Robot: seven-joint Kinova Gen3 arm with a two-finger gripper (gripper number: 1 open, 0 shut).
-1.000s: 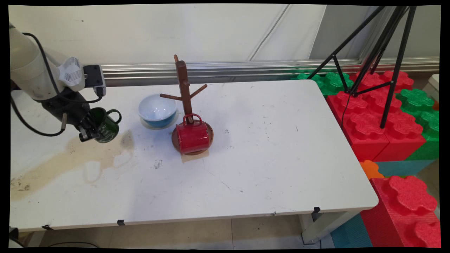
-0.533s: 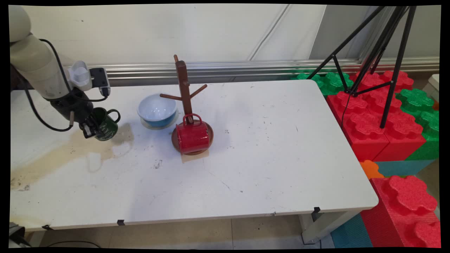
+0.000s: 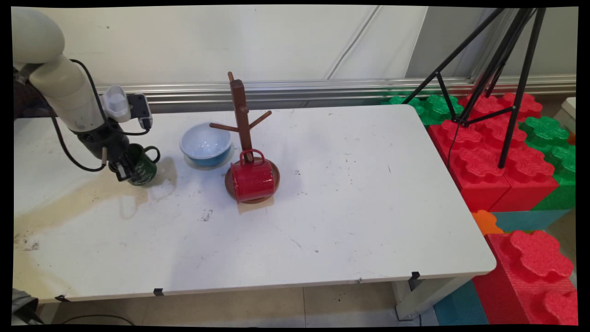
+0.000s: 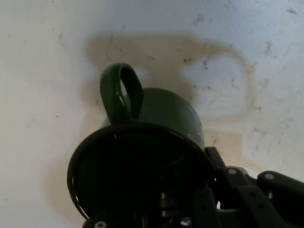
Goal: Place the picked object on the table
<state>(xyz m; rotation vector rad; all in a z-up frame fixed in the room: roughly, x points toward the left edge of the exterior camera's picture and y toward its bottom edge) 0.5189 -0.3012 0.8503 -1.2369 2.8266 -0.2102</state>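
A dark green mug (image 3: 142, 166) hangs tilted just above the white table (image 3: 322, 221) at its far left, with my gripper (image 3: 124, 169) shut on its rim. In the hand view the green mug (image 4: 161, 123) fills the lower middle, its handle pointing up and its dark mouth toward the camera; one finger reaches inside the mouth. To the mug's right stands a blue bowl (image 3: 205, 146). Farther right, a red mug (image 3: 252, 180) lies on its side on the round base of a brown wooden mug tree (image 3: 241, 115).
A brownish stain (image 3: 60, 216) spreads over the table's left part. Red and green foam blocks (image 3: 498, 157) and a black tripod (image 3: 507, 69) stand past the table's right edge. A metal rail (image 3: 322, 90) runs along the wall behind.
The gripper has carried the green mug a little to the right and toward the table's back, lowering it closer to the surface. The bowl, red mug and mug tree have stayed put.
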